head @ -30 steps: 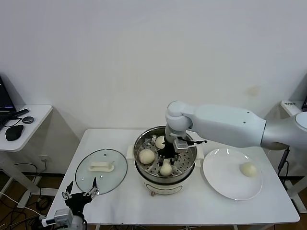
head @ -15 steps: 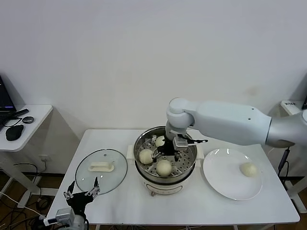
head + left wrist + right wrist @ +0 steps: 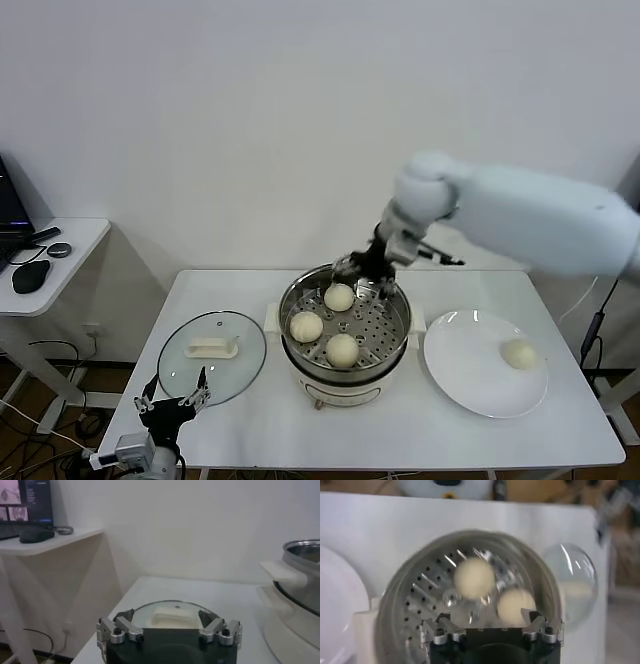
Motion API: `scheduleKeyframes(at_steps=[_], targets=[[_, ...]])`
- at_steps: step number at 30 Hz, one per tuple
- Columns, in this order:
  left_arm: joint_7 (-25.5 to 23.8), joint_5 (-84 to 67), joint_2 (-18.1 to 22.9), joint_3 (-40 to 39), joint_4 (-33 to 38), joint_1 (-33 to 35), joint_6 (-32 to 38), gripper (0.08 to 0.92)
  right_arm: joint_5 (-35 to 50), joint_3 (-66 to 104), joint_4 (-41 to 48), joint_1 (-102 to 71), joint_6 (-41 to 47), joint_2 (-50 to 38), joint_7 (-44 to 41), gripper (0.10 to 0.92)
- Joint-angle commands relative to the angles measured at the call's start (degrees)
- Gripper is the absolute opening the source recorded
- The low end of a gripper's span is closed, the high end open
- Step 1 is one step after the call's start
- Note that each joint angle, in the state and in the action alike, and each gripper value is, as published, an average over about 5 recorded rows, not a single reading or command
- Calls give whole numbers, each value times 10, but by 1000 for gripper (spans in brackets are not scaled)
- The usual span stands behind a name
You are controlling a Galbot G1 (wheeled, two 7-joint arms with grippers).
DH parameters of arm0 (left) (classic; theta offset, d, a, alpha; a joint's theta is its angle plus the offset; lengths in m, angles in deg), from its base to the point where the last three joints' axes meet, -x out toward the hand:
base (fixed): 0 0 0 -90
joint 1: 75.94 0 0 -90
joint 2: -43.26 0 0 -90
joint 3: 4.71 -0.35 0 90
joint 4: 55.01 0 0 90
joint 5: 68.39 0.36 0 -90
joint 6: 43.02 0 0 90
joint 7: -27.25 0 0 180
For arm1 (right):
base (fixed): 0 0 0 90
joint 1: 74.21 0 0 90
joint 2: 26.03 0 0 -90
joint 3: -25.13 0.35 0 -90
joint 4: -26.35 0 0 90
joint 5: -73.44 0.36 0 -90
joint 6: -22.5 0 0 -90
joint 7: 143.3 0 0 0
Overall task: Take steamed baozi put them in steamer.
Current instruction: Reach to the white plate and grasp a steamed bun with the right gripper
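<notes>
The steel steamer (image 3: 375, 372) stands mid-table and holds three cream baozi: one at the back (image 3: 339, 296), one at the left (image 3: 306, 326), one at the front (image 3: 342, 349). A fourth baozi (image 3: 518, 353) lies on the white plate (image 3: 470, 365) to the right. My right gripper (image 3: 365, 268) hangs open and empty above the steamer's far rim. In the right wrist view its open jaws (image 3: 487, 626) look down on the perforated tray (image 3: 420, 595) and two baozi (image 3: 474, 577). My left gripper (image 3: 170, 408) is open and idle above the table's front left corner.
The glass lid (image 3: 185, 372) with a white handle lies flat left of the steamer; it also shows in the left wrist view (image 3: 167, 611) beyond the open left gripper (image 3: 165, 617). A side desk (image 3: 70, 240) with a mouse stands far left.
My right gripper has risen out of the steamer and moved back and to the right, empty. The front baozi stays in the pot. The left arm has not moved.
</notes>
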Motion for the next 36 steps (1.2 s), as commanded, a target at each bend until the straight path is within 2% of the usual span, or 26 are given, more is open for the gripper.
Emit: scheduleKeyframes(at_steps=[1, 6, 9, 13, 22, 28, 36], targets=[[-5, -11, -7, -3, 2, -4, 0, 823, 199, 16, 17, 43, 341, -170, -4, 823], [-6, -17, -15, 1, 2, -3, -1, 823, 145, 46, -5, -14, 452, -251, -30, 823], [-5, -23, -19, 5, 2, 0, -1, 823, 102, 74, -6, -60, 478, -282, -36, 823], [-3, -29, -23, 10, 1, 2, 0, 823, 21, 136, 5, -149, 446, -310, -49, 823], [-6, -30, -23, 9, -14, -3, -3, 823, -147, 397, 39, -433, 380, -332, -69, 823], [-8, -29, -20, 8, -23, -4, -4, 823, -218, 469, 134, -494, 290, -278, -86, 823], [-8, -28, -17, 14, -28, 5, -4, 823, -280, 505, 225, -527, 253, -204, -86, 823]])
